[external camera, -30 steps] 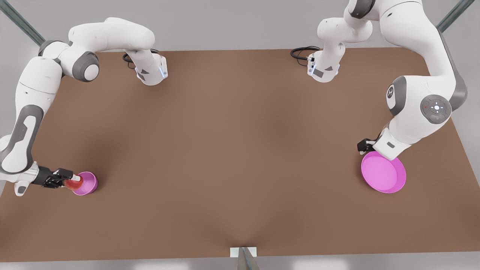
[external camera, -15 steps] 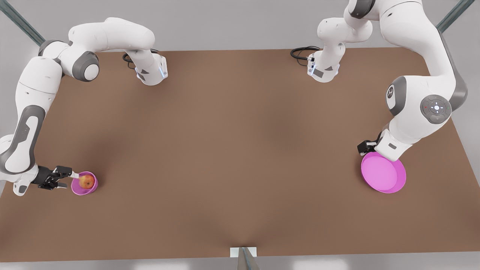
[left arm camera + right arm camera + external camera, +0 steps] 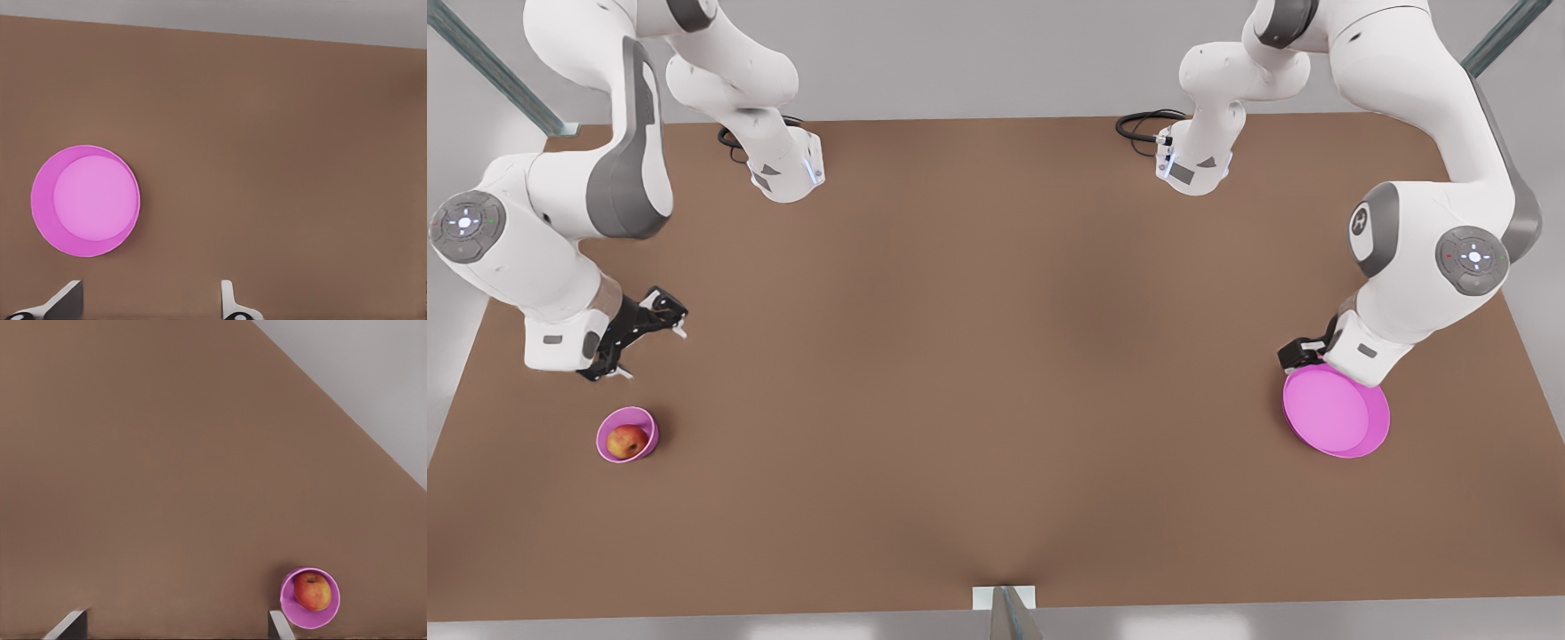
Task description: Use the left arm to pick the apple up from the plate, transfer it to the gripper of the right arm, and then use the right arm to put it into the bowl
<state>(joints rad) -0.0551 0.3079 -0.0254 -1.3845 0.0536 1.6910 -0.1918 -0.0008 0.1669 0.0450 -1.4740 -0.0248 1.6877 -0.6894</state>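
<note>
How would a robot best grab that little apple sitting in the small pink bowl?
Probably from straight above. The apple nearly fills the bowl, whose wall shields its lower sides, so only its top half is free. Fingers could close across its round upper flanks just above the rim. The right gripper, open, is nearby beyond the bowl; the left gripper waits at the plate.

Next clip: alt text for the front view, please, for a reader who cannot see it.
The apple sits inside the small pink bowl near the front view's left on a brown table. The right gripper hangs open and empty above and apart from the bowl. At the front view's right, the left gripper sits by the far rim of the large pink plate.
</note>
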